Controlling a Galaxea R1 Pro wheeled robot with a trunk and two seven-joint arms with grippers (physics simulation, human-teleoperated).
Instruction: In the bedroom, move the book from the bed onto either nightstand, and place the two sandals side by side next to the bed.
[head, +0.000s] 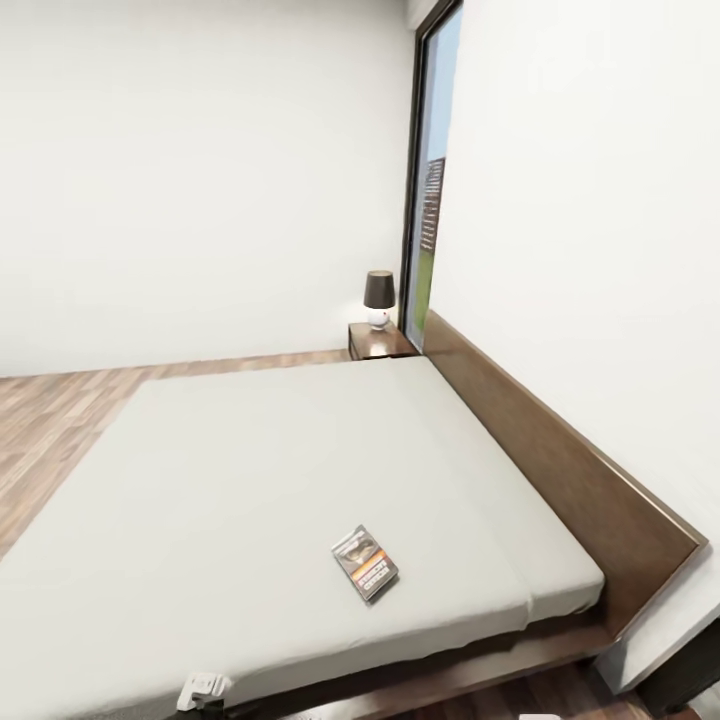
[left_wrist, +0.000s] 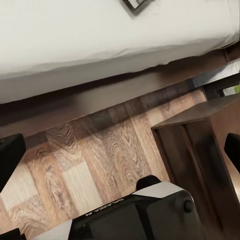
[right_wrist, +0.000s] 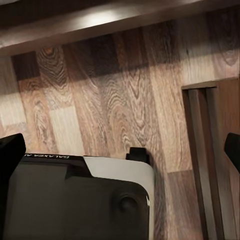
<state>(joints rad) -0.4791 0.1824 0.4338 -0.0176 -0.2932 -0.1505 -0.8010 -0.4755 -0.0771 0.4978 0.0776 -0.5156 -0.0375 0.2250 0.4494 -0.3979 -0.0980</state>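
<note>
book (head: 365, 563) flat on bed (head: 250, 470) nr headboard, nightstand (head: 378, 341) w/ lamp (head: 378, 297)

The book (head: 365, 563) lies on the bed (head: 250, 470), near its near edge and toward the headboard (head: 560, 450), which runs along the right wall. Beyond the bed's far corner, a nightstand (head: 378, 341) stands by the window (head: 430, 180), with a lamp (head: 379, 297) on it. Floor (head: 50, 420) lies left of the bed.

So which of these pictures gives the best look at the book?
The head view: the whole book lies flat on the bed's mattress, cover up. The left wrist view catches just one corner at the picture's edge.
</note>
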